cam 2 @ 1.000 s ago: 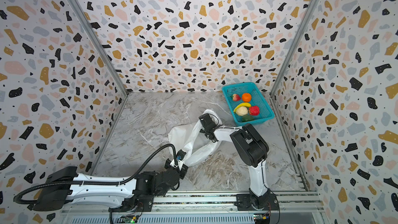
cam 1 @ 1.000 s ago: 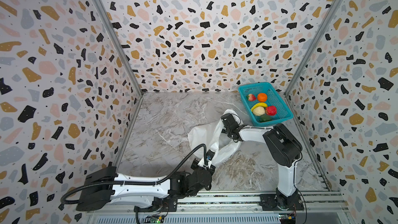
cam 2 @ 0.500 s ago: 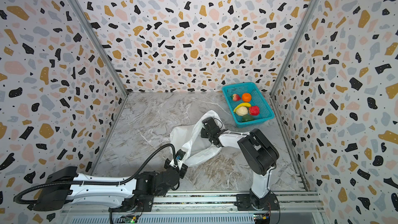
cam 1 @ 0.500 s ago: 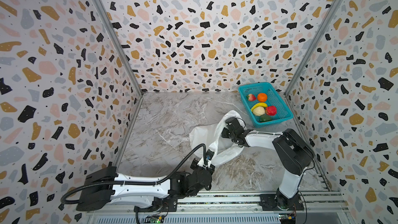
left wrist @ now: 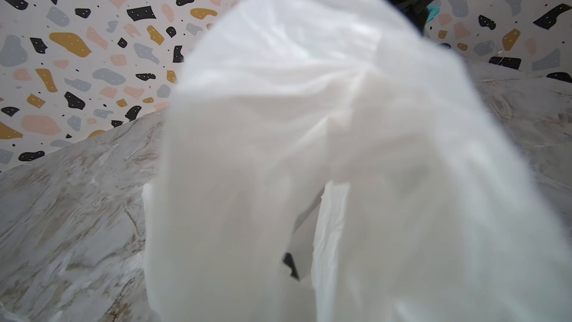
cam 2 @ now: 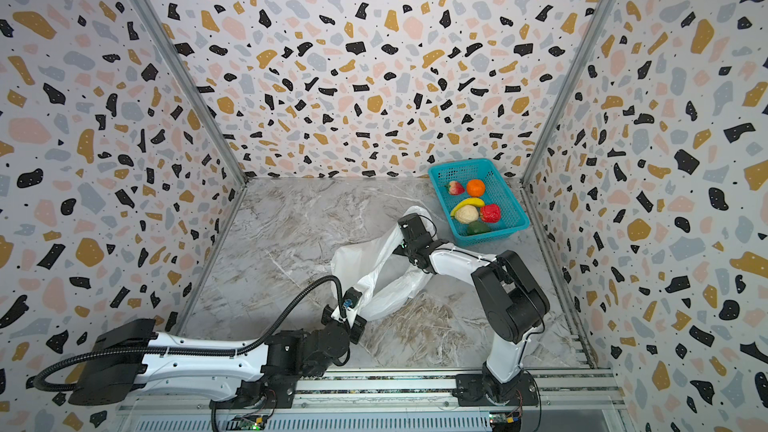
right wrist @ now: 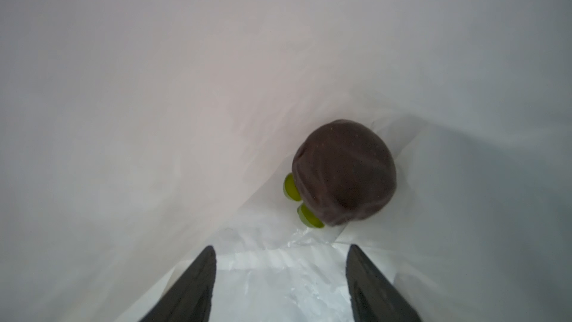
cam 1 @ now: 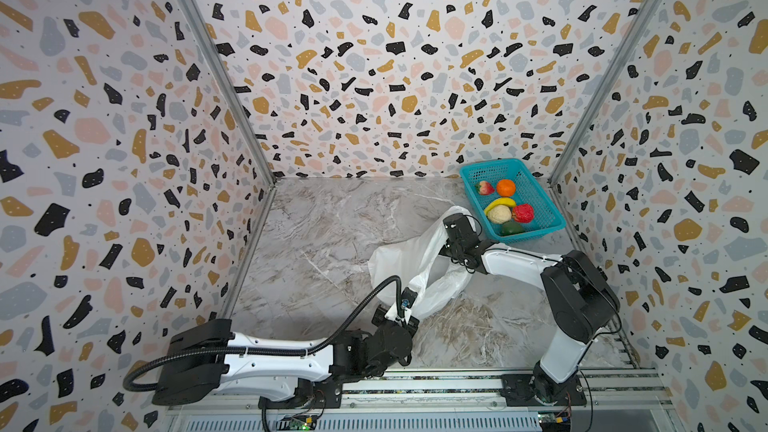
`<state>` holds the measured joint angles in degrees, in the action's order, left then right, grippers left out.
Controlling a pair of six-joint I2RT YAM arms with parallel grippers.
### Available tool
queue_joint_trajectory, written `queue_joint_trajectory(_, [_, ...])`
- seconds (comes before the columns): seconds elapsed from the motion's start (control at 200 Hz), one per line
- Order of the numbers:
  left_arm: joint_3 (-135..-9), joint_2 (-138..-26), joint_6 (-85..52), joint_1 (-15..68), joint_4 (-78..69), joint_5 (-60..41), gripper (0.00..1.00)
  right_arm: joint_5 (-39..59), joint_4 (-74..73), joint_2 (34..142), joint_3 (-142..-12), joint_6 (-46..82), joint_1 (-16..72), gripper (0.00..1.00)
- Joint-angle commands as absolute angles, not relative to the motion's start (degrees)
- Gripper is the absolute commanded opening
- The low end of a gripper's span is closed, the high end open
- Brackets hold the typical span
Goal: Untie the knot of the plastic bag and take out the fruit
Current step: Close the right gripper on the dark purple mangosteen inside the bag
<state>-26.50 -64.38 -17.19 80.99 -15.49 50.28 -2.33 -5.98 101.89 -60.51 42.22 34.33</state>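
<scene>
Right gripper (right wrist: 281, 246) was deep inside the plastic bag (right wrist: 154, 88), jaws spread wide. Its 2 dark fingers (right wrist: 192, 283) stood well apart, with only crinkled white film between them. And there, just ahead of the tips, sat a dark purple-brown fruit (right wrist: 345, 171): round, 2 green leaf tabs poking out at its edge, nestled in a fold of the bag and touched by neither finger.

Over to the left gripper (cam 1: 409, 303): jaws pressed together, pinching an edge of the bag at its near end. Its wrist view was almost all blurred white plastic (left wrist: 309, 150), so the pinch itself could not be seen there.

In both top views the bag (cam 1: 395, 259) (cam 2: 357, 259) lay on the marble table (cam 1: 324, 234), right of the middle, pulled into a long strip between the 2 arms. The right arm's wrist was buried in its far end.

Just beyond that end, in the far right corner, stood the teal basket (cam 1: 548, 209) (cam 2: 509, 205) with 6 pieces in it: a pinkish one (cam 1: 485, 187), an orange (cam 1: 505, 187), a banana (cam 1: 498, 203), a beige bumpy one (cam 1: 499, 214), a red one (cam 1: 523, 213) and a green one (cam 1: 512, 228).
</scene>
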Motion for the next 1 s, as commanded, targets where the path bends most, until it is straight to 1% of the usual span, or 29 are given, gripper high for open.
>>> queue_joint_trajectory(0.0, [-28.4, -64.6, -16.7, 80.7, -18.3, 49.9, 0.0, 0.8, -7.1, 103.3, -62.1, 46.4, 33.4, 0.69])
queue_joint_trajectory(0.21, [-28.6, -64.4, -16.1, 80.7, -18.2, 50.2, 0.0, 8.1, -9.8, 103.7, -61.5, 52.9, 33.7, 0.69])
queue_joint_trajectory(0.385, [-28.6, -64.6, -15.6, 80.7, -18.6, 49.8, 0.0, 9.4, -14.4, 104.2, -60.6, 55.2, 34.1, 0.69])
queue_joint_trajectory(0.516, [-28.6, -64.4, -16.1, 80.7, -18.3, 49.3, 0.0, 3.2, -14.0, 105.3, -62.8, 54.0, 33.3, 0.71])
queue_joint_trajectory(0.681, [-28.2, -63.6, -16.8, 80.7, -17.6, 48.8, 0.0, -5.6, -4.0, 109.5, -71.2, 47.8, 32.9, 0.81])
queue_joint_trajectory(0.771, [-27.8, -62.9, -16.8, 80.7, -17.6, 48.6, 0.0, -6.9, -1.5, 112.4, -73.8, 46.5, 32.7, 0.85])
queue_joint_trajectory(0.996, [-27.4, -61.5, -16.5, 80.7, -17.4, 48.4, 0.0, -6.9, -2.7, 115.1, -73.1, 47.0, 32.3, 0.86])
